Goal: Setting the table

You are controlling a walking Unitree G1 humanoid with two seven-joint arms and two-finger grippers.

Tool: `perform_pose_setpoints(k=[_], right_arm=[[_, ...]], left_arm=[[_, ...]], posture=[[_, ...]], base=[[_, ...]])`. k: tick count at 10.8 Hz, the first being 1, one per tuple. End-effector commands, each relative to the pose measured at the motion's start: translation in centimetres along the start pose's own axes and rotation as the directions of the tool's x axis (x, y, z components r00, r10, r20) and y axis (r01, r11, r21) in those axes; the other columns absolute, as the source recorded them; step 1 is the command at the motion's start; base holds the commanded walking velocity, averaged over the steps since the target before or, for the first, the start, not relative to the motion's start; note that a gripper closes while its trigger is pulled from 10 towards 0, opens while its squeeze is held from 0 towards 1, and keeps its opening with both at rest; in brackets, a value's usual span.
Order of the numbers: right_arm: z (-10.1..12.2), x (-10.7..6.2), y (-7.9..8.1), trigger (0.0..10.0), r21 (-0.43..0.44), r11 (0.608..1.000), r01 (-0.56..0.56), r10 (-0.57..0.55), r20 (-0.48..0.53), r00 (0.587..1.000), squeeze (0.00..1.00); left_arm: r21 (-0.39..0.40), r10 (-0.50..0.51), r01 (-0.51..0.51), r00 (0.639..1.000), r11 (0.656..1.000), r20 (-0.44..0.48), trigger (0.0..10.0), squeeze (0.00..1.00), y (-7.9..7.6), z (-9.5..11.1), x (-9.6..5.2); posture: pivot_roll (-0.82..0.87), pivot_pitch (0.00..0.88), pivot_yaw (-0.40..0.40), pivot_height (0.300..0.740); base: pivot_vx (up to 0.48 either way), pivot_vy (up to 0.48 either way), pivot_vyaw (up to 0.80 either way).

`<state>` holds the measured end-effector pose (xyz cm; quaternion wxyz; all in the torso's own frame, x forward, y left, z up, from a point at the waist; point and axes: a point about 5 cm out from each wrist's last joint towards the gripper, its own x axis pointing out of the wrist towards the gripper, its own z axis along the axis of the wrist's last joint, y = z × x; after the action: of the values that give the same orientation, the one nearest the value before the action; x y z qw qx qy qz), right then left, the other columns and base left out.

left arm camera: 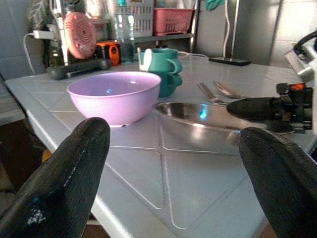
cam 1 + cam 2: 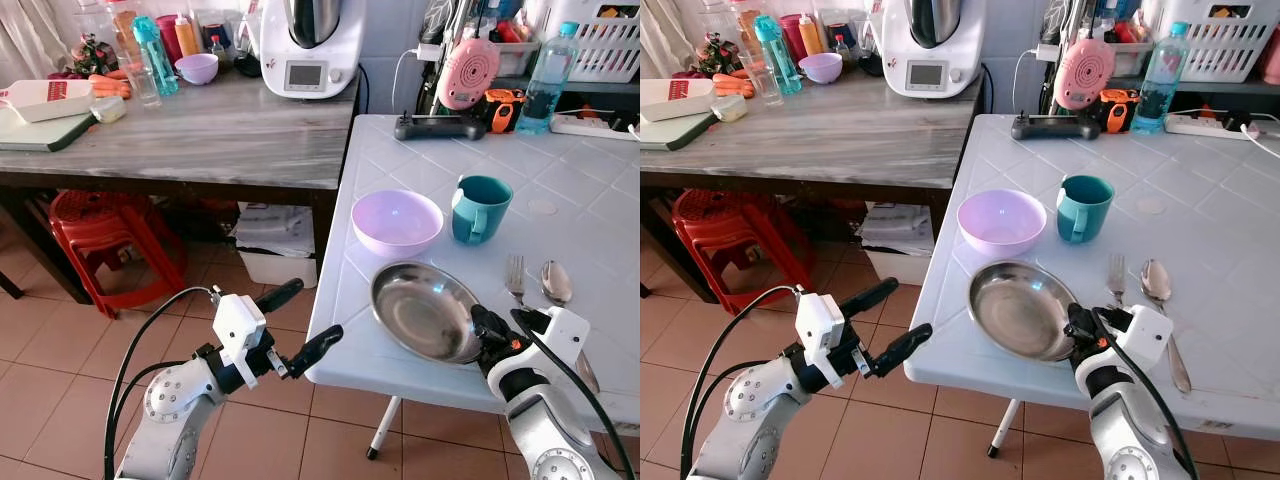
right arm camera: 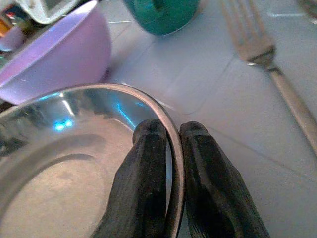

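The big white table has the dinner things on it. Beside it, on the robot's left, stands a long grey wooden counter with a white kitchen machine, bottles and a small purple bowl. A red stool sits under the counter.

On the white table, the biggest dish is the shiny metal plate. It lies near the table's front edge, close to the robot, where a person would sit to eat. Just behind it is the purple bowl, and just beside the bowl stands the green cup. The fork and the spoon lie side by side to the right of the plate, ready for eating.

The right gripper pinches the plate's rim, one finger inside the plate and one outside. Its fingers are squeezed tight on the thin edge. I think it holds the rim this way so it can slide or turn the plate into a good spot.

The left gripper hangs in the air off the table's left edge, above the floor. Its fingers are spread wide and hold nothing. It points toward the dishes, and I think it is waiting to help.

The table looks almost set.
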<state>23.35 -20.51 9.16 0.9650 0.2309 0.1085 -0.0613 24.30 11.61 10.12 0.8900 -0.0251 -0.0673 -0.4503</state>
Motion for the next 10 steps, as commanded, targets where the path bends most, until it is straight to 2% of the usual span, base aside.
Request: perform_pose_setpoints(k=[1, 2, 3, 6, 8, 9, 10], right_arm=[[0.3, -0.2, -0.1, 10.0, -0.06, 0.996, 0.064, -0.063, 0.022, 0.998, 0.0], [0.4, -0.3, 0.0, 10.0, -0.064, 0.996, 0.067, -0.065, 0.026, 0.998, 0.23], [0.5, -0.5, 0.0, 10.0, -0.069, 0.994, 0.084, -0.082, 0.034, 0.996, 1.0], [1.0, -1.2, 0.5, 10.0, -0.087, 0.994, 0.066, -0.064, 0.035, 0.997, 1.0], [0.5, -1.2, 1.1, 10.0, -0.077, 0.997, 0.004, -0.005, -0.016, 1.0, 1.0], [0.2, -1.1, 1.7, 10.0, -0.067, 0.997, -0.043, 0.04, -0.049, 0.998, 0.0], [-0.2, -1.1, 2.3, 10.0, -0.059, 0.993, -0.101, 0.096, -0.094, 0.991, 0.0]], left_arm=[[0.008, 0.004, -0.004, 1.0, 1.0, -0.004, 10.0, 0.0, 0.2, 0.2, -0.2], [0.008, 0.005, -0.005, 1.0, 1.0, -0.004, 10.0, 0.0, 0.1, 0.1, -0.2], [0.006, 0.007, -0.007, 1.0, 1.0, -0.005, 10.0, 0.0, 0.2, 0.0, -0.2], [0.01, 0.013, -0.013, 1.0, 1.0, -0.018, 10.0, 0.0, 0.5, -0.5, -0.6], [0.007, 0.012, -0.012, 1.0, 1.0, -0.02, 10.0, 0.0, 0.4, -0.7, -0.7], [0.006, 0.013, -0.013, 1.0, 1.0, -0.023, 10.0, 0.0, 0.5, -1.0, -0.8], [0.007, 0.015, -0.015, 0.999, 1.0, -0.028, 10.0, 0.0, 0.5, -1.1, -0.8]], posture=[[-0.02, 0.01, 0.078, 0.74], [-0.02, 0.009, 0.078, 0.74], [-0.02, 0.01, 0.077, 0.74], [-0.03, 0.01, 0.073, 0.74], [-0.03, 0.013, 0.068, 0.74], [-0.03, 0.015, 0.067, 0.74], [-0.02, 0.016, 0.066, 0.74]], base=[[0.0, 0.0, 0.0], [0.0, 0.0, 0.0], [0.0, 0.0, 0.0], [0.0, 0.0, 0.0], [0.0, 0.0, 0.0], [0.0, 0.0, 0.0], [0.0, 0.0, 0.0]])
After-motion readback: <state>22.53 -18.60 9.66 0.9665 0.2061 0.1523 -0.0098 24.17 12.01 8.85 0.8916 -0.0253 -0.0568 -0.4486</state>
